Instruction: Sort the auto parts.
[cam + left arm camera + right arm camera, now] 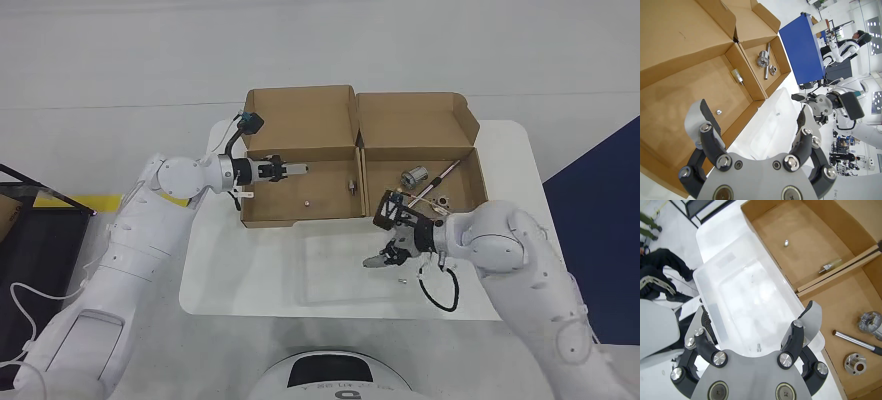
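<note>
1. Left pincer (753, 117): fingers spread wide, nothing held; it hangs above the left cardboard box (687, 91).
2. Right pincer (757, 313): fingers apart, nothing held; it is positioned over the clear tray (745, 291).
3. Left cardboard box holds a small bolt (718, 112) and a stepped cylinder (737, 76), well apart.
4. Right cardboard box (838, 306) holds a toothed hub (869, 321), a steel rod (853, 340) and a flange (855, 363), near one another.
5. One small pin (758, 347) lies in the clear tray, close under the right pincer.
6. Boxes stand side by side, touching; the tray sits just in front of them on the white table (250, 280).
</note>
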`<action>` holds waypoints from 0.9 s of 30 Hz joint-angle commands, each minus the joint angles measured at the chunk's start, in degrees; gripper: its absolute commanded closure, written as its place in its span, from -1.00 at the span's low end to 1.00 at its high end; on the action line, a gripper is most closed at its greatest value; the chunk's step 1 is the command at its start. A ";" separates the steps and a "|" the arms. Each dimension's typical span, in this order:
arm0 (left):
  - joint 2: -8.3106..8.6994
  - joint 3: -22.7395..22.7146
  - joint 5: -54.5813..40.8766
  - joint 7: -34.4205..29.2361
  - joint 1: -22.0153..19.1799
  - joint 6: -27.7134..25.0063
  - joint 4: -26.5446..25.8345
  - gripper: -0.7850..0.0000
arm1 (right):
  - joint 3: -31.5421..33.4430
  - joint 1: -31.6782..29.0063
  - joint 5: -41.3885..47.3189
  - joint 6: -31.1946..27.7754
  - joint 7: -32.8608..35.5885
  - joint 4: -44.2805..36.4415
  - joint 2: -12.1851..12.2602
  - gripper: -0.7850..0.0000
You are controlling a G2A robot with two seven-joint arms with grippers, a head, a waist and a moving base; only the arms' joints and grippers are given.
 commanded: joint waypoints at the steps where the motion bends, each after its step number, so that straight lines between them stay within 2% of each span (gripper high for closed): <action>1: 0.00 -0.03 0.00 -0.01 0.02 0.00 -0.04 -1.00 | -1.91 1.26 -0.78 -0.83 -0.87 1.15 0.29 -1.00; 5: 0.00 -0.03 0.00 -0.01 0.02 0.00 -0.04 -1.00 | -7.17 3.90 0.46 -3.82 -3.86 3.12 1.63 -1.00; 8: 0.00 -0.03 0.00 -0.01 0.02 0.00 -0.04 -1.00 | -10.56 5.79 2.16 -5.67 -5.70 3.41 3.24 -0.81; 9: 0.00 -0.03 0.00 -0.01 0.02 0.00 -0.04 -1.00 | -11.29 6.32 2.77 -5.88 -5.92 3.51 3.83 -0.96; 11: 0.00 -0.03 0.00 -0.01 0.02 0.00 -0.04 -1.00 | -11.59 6.89 3.59 -5.59 -5.64 3.42 4.57 -1.00; 19: 0.00 -0.03 0.00 -0.01 0.02 0.00 -0.04 -1.00 | -11.72 6.80 3.37 -5.51 -5.71 3.38 4.56 -1.00; 25: 0.00 -0.03 0.00 -0.01 0.02 0.00 -0.04 -1.00 | -17.18 8.81 1.26 -4.90 -4.94 6.15 4.16 -1.00; 27: 0.00 -0.03 0.00 -0.01 0.02 0.00 -0.04 -1.00 | -20.23 10.74 0.90 -4.68 -4.73 7.43 4.34 -0.52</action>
